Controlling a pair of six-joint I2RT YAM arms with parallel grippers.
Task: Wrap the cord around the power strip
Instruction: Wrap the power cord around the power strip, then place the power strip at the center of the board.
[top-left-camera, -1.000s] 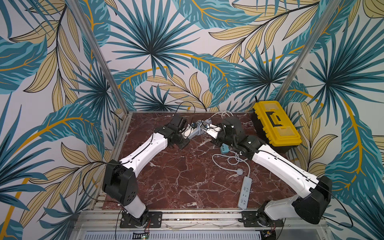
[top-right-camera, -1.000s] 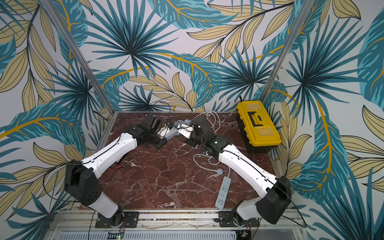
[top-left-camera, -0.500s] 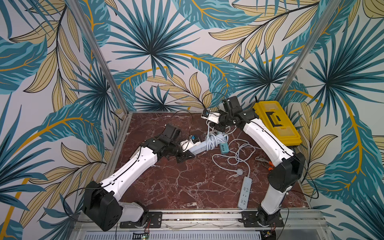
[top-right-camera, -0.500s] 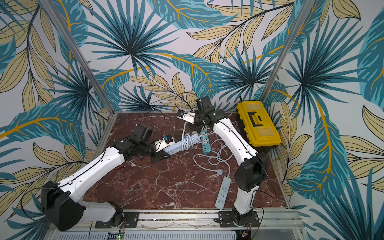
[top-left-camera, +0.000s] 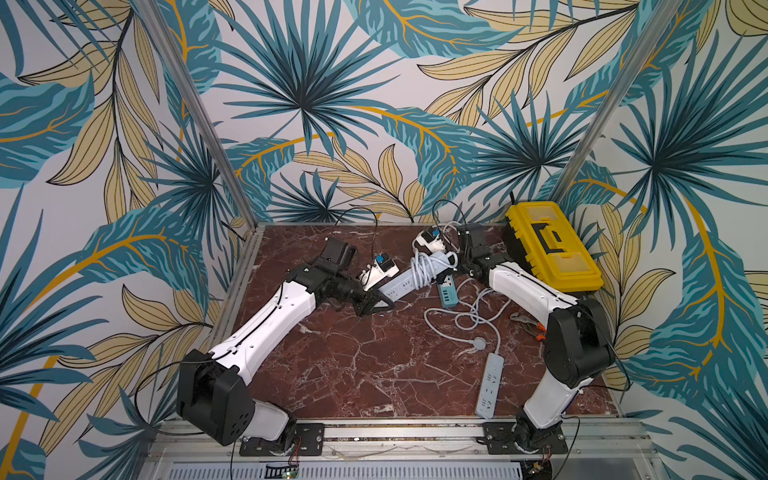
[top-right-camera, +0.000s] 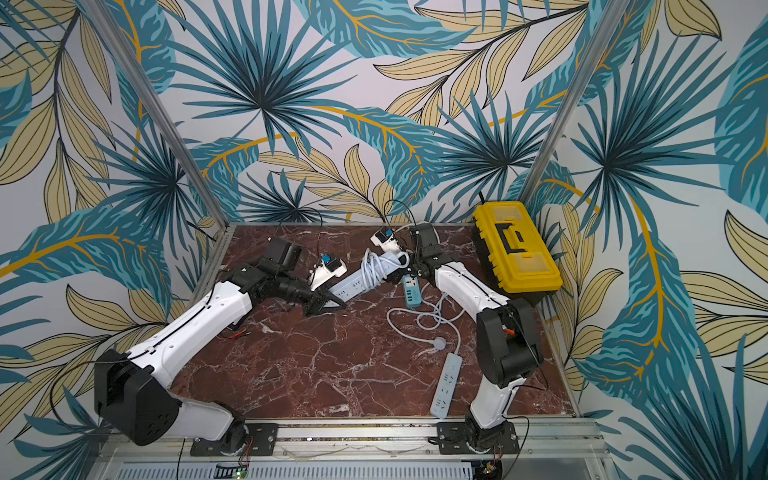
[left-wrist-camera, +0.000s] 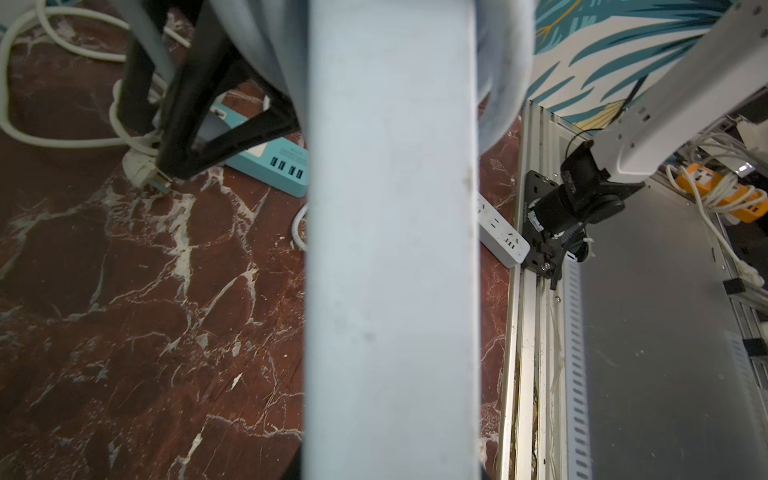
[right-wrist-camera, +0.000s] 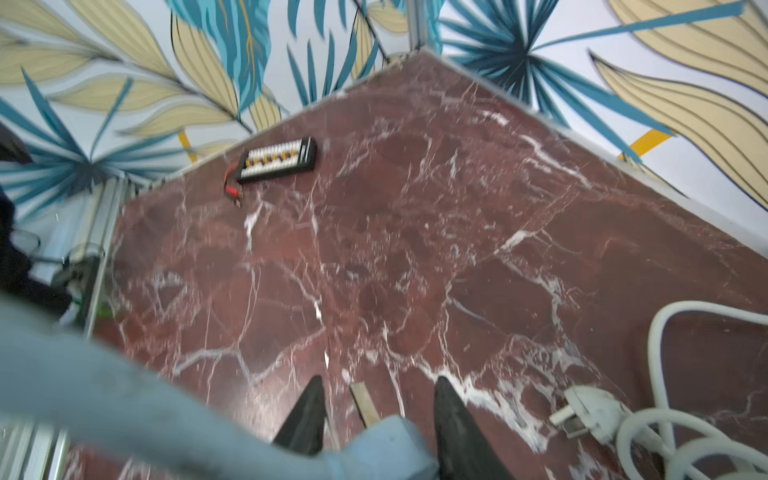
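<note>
A pale blue power strip (top-left-camera: 405, 282) (top-right-camera: 355, 284) hangs tilted above the marble, its cord (top-left-camera: 422, 266) coiled in several turns round its far half. My left gripper (top-left-camera: 384, 301) is shut on the strip's near end. In the left wrist view the strip (left-wrist-camera: 390, 249) fills the middle and hides the fingers. My right gripper (top-left-camera: 457, 262) (right-wrist-camera: 380, 380) stands open at the strip's far end. The cord's blue plug (right-wrist-camera: 386, 442), with one metal prong showing, lies between its fingers (right-wrist-camera: 451, 411).
A teal USB strip (top-left-camera: 446, 291) lies under the held strip. A white strip (top-left-camera: 490, 384) with a looped cord (top-left-camera: 469, 320) lies front right. A yellow toolbox (top-left-camera: 552, 245) stands back right, with pliers (top-left-camera: 528, 322) beside the right arm. A black connector board (right-wrist-camera: 276, 160) lies far left.
The right gripper has come down from the back wall to the strip's far end, and its jaws have spread. The left arm has pulled the strip nearer the front and higher than a second ago.
</note>
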